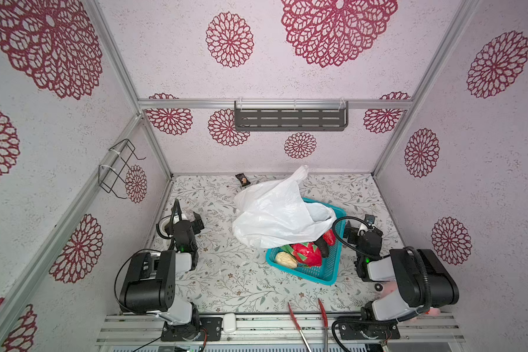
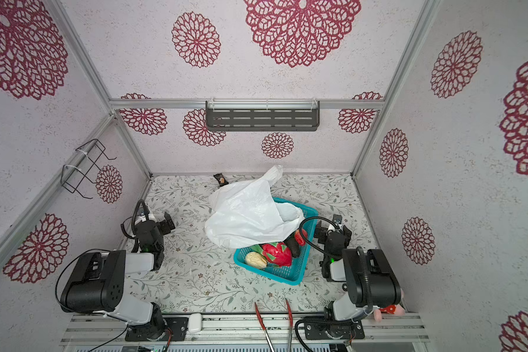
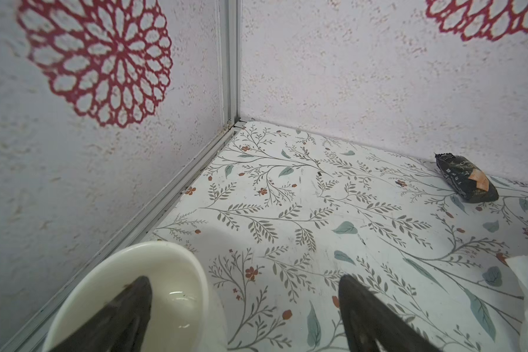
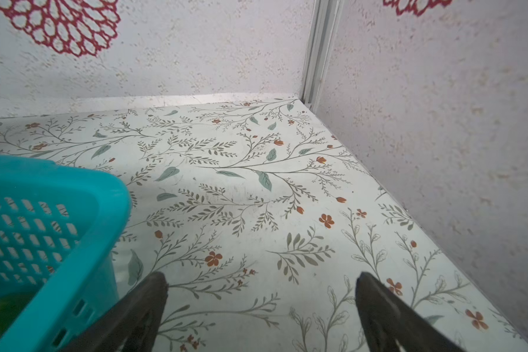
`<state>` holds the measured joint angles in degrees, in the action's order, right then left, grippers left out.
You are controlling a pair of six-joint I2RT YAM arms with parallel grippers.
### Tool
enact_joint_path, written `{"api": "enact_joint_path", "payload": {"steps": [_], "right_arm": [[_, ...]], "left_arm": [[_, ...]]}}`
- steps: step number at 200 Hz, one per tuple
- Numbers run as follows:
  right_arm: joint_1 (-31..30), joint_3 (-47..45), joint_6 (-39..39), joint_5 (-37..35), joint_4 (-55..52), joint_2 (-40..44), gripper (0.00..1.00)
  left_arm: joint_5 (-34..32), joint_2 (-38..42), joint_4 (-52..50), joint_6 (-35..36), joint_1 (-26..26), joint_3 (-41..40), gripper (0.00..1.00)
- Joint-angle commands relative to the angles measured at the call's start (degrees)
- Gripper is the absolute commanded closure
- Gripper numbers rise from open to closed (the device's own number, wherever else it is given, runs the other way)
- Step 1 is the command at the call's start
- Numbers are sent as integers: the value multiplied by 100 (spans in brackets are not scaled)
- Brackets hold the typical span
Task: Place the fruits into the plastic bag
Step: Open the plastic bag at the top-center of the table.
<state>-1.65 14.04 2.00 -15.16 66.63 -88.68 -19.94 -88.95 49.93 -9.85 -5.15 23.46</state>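
Loosely crumpled crinkly bag (image 1: 275,213), perforated basket (image 1: 323,275)

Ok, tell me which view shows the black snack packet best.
Left wrist view: the black snack packet lies close and large, orange patch clear. In both top views it is only a small dark shape by the back wall. The right wrist view does not show it.
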Motion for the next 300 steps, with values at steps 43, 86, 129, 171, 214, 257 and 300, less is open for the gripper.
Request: {"api": "enact_joint_path", "payload": {"steps": [43,86,129,171,214,257,300], "right_arm": [[42,55,11,107,232,62,1],[43,53,12,103,234,62,1],[46,49,13,104,230,62,1],[43,53,12,102,228,62,1],[42,48,11,105,228,71,1],[16,44,3,57,223,74,1],[67,46,71,167,228,79,1]], "left_arm": [[70,-17,110,88,-46,42,3],[70,-17,105,88,-42,46,2],[70,-18,116,88,-47,37,2],[70,-17,119,88,-48,36,2],[70,-17,113,88,-43,37,3],[61,-9,138,92,-44,28,3],[69,-16,138,88,-48,30,2]]}}
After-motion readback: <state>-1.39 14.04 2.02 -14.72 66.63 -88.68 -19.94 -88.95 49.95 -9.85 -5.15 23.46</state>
